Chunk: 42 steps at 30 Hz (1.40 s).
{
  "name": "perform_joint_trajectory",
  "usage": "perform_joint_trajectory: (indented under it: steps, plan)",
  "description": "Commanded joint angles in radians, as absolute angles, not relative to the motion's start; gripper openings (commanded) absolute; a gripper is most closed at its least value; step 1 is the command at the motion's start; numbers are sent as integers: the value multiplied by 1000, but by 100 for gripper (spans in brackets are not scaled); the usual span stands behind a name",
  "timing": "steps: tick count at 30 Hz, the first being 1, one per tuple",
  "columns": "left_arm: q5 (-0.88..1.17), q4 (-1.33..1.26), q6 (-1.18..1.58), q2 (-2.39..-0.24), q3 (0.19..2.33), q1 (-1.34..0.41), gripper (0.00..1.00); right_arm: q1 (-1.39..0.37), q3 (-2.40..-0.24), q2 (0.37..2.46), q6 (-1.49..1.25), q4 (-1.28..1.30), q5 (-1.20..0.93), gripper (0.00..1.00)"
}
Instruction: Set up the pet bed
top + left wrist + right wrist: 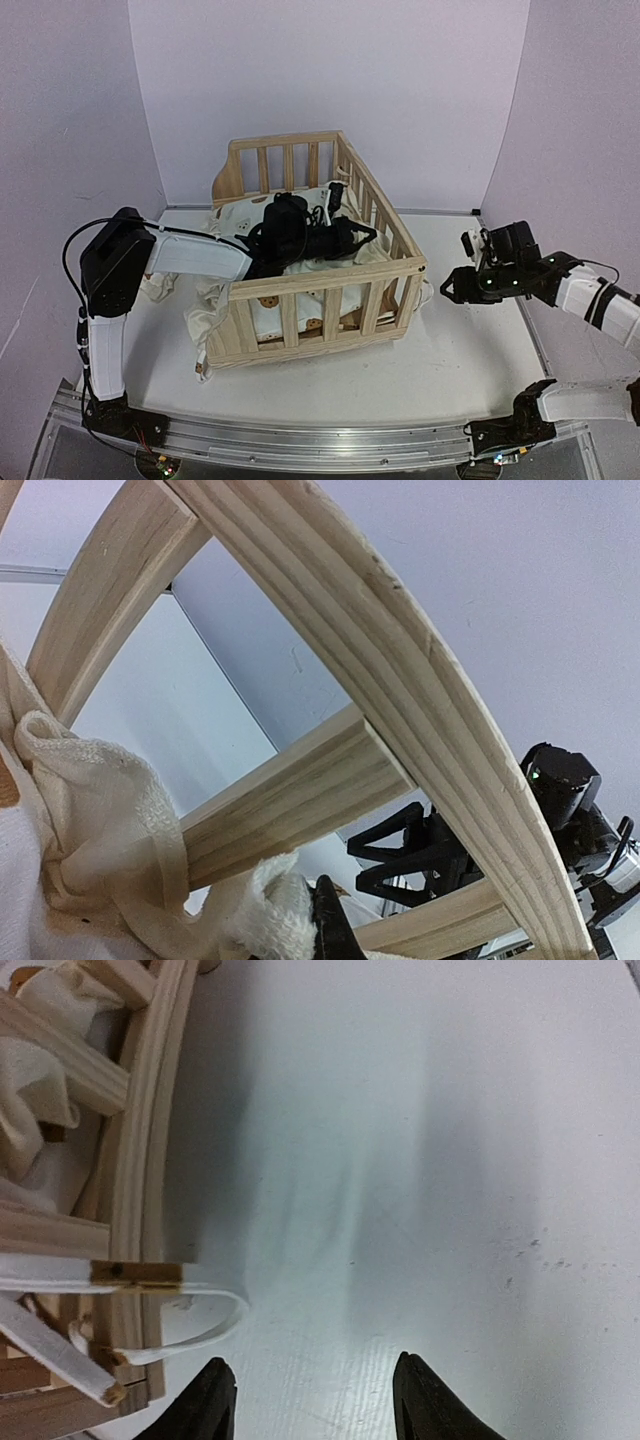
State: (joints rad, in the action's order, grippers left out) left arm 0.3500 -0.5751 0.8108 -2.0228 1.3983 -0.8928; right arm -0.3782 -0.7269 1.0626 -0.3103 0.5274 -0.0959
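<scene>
Pet bed sits in the middle of the bench, its cream bear-print cushion rumpled inside and spilling out on the left. The left pincer reaches into the bed from the left, low by the right-hand slats. It is pressed together with cushion cloth bunched at its tip; whether it pinches that cloth I can't tell. The right pincer hangs just beside the bed's near right corner, spread and holding nothing, with a white tie looping out close by.
</scene>
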Motion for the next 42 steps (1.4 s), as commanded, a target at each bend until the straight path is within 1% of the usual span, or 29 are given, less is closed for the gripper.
perform_joint_trajectory:
  steps: [1,3,6,9,11,12,14,15,16,17,18,20,21,23,25,27,30,32,33,36,38,40,42]
  plan:
    - [363,-601,804,-1961,1411,-876,0,-368,-712,1113,-340,455,-333,58]
    - [367,-601,806,-1959,1411,-876,0,-369,-705,1117,-387,390,-332,61]
    - [361,-601,811,-1960,1406,-877,0,-369,-696,1191,-434,294,-364,62]
    - [360,-603,813,-1964,1408,-876,0,-371,-655,1293,-473,181,-336,59]
    - [355,-603,812,-1964,1408,-876,0,-373,-637,1352,-478,155,-262,55]
    - [354,-601,811,-1963,1408,-876,0,-378,-650,1371,-453,234,-172,54]
    - [349,-601,809,-1961,1405,-876,0,-387,-680,1388,-428,411,174,52]
    - [351,-602,809,-1960,1404,-876,0,-368,-708,1386,-450,488,273,50]
    - [351,-601,810,-1963,1404,-876,0,-383,-725,1372,-441,538,408,50]
    - [354,-601,812,-1965,1406,-876,0,-392,-750,1354,-469,595,493,54]
    - [359,-601,814,-1966,1407,-877,0,-390,-773,1316,-470,627,472,55]
    - [365,-600,812,-1961,1402,-876,0,-390,-804,1218,-481,647,347,56]
    - [363,-600,813,-1958,1398,-876,0,-390,-810,1171,-470,647,289,60]
    - [357,-601,811,-1955,1395,-876,0,-384,-804,1110,-376,614,83,70]
    - [365,-601,816,-1960,1399,-876,0,-343,-804,1102,-309,597,-158,74]
    - [374,-601,819,-1965,1408,-876,0,-284,-793,1104,-279,588,-401,71]
    - [376,-601,818,-1959,1404,-876,0,-229,-724,1110,-324,457,-716,69]
    - [377,-600,817,-1955,1402,-876,0,-228,-702,1161,-337,389,-860,60]
    - [378,-600,816,-1954,1403,-876,0,-228,-691,1179,-341,342,-904,57]
    - [380,-597,815,-1949,1400,-876,0,-228,-656,1192,-387,232,-938,53]
    - [380,-595,817,-1943,1395,-876,0,-228,-632,1199,-410,171,-956,47]
    - [379,-594,817,-1943,1395,-876,0,-228,-623,1230,-390,155,-950,40]
    - [383,-595,821,-1947,1397,-876,0,-228,-615,1267,-378,120,-984,32]
